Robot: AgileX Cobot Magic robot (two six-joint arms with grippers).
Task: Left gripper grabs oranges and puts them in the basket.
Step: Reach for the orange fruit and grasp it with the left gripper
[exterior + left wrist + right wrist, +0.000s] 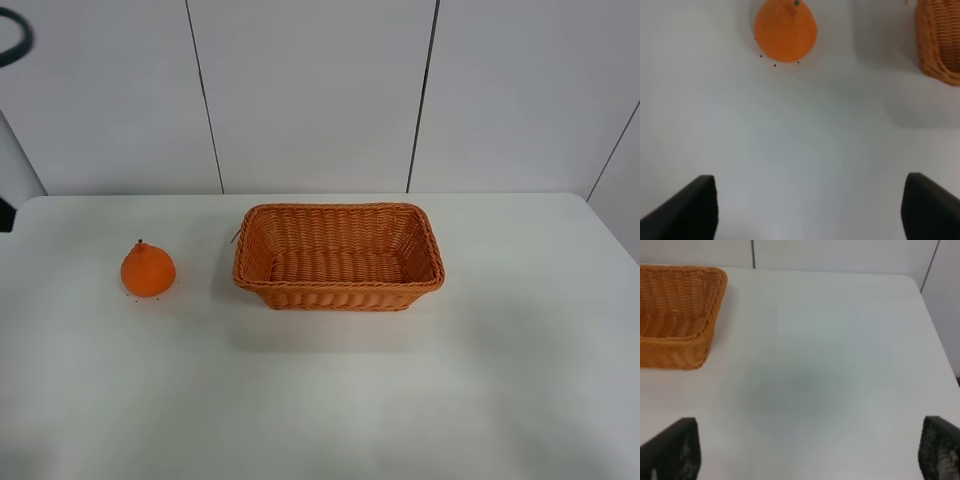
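The orange (148, 269) sits on the white table, left of the empty wicker basket (338, 258). Neither gripper shows in the exterior high view. In the left wrist view the orange (785, 31) lies ahead of my left gripper (810, 210), whose two black fingertips (687, 210) stand wide apart with nothing between them; the basket's corner (940, 40) is off to one side. In the right wrist view my right gripper (807, 452) is open and empty over bare table, with the basket (677, 315) ahead and to the side.
The white table (400, 380) ends at a white panelled wall (320, 90) behind the basket. A dark curved cable (15, 40) shows at the upper left corner. The table's right edge (935, 340) shows in the right wrist view.
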